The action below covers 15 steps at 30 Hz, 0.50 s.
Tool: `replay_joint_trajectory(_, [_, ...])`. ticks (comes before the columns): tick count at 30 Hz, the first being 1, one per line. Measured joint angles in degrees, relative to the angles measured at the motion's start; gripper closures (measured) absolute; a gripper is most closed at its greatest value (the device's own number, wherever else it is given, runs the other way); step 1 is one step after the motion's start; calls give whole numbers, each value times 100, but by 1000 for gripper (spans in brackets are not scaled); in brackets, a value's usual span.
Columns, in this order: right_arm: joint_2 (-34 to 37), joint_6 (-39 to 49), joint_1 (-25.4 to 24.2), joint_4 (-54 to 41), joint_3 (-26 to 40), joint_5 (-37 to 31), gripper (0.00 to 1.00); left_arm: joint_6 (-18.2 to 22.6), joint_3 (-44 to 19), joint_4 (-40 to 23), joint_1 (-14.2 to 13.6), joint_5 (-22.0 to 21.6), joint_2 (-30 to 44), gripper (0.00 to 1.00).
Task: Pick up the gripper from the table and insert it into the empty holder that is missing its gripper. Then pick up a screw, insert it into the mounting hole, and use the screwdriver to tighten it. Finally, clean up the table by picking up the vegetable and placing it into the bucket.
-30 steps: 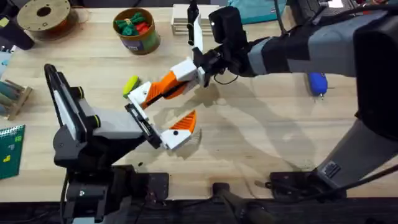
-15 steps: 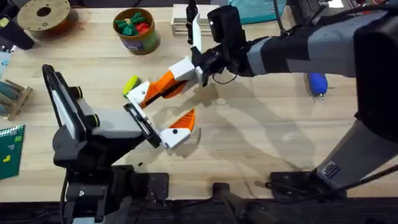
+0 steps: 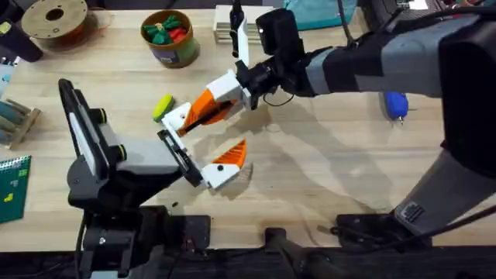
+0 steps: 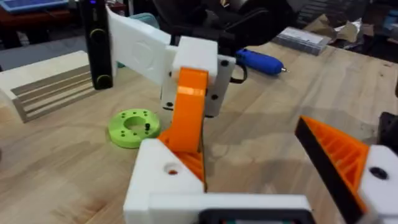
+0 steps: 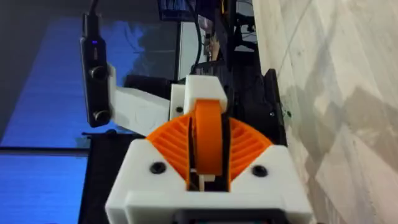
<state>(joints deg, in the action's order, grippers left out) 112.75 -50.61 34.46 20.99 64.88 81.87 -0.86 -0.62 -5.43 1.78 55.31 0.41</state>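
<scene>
So in the overhead view the right arm reaches in from the right of the frame to the middle, and the right gripper (image 3: 203,108) has its orange fingers squeezed together on the small orange gripper (image 3: 200,114), pressing it against the white holder (image 3: 175,117) on the upper jaw of the left gripper (image 3: 200,145). The left gripper's jaws are spread wide, with its lower orange finger (image 3: 231,154) pointing toward the frame's center. The yellow vegetable (image 3: 162,105) lies on the table (image 3: 310,170) just left of the holder. The olive-green bucket (image 3: 170,36) sits at upper center-left with red and green toy pieces in it. The blue screwdriver (image 3: 396,103) is at the right, partly behind the right arm.
</scene>
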Motion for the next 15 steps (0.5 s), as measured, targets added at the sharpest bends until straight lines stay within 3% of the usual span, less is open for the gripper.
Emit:
replay_joint_trajectory(3, [0, 0, 5, -2, 0, 6, 718, 22, 0, -9, -5, 61, 0, 74])
replay_joint_trajectory(8, [0, 0, -156, -2, 0, 103, 523, 44, 0, -13, -5, 88, 2, 74])
replay_joint_trajectory(10, [0, 0, -233, -2, 0, 165, 427, 44, 0, -12, -5, 90, 0, 72])
replay_joint_trajectory(11, [-1, 5, -368, 0, 0, 214, 318, 44, 0, -13, -5, 90, 1, 74])
replay_joint_trajectory(13, [0, 20, -477, -2, 0, 225, 265, 44, 0, -13, -5, 92, 2, 73])
replay_joint_trajectory(14, [0, 149, -696, -2, 0, 229, 178, 44, 0, -13, -5, 97, 0, 74])
replay_joint_trajectory(15, [0, 194, -772, -3, 0, 227, 172, 44, 0, -13, -5, 101, 0, 72])
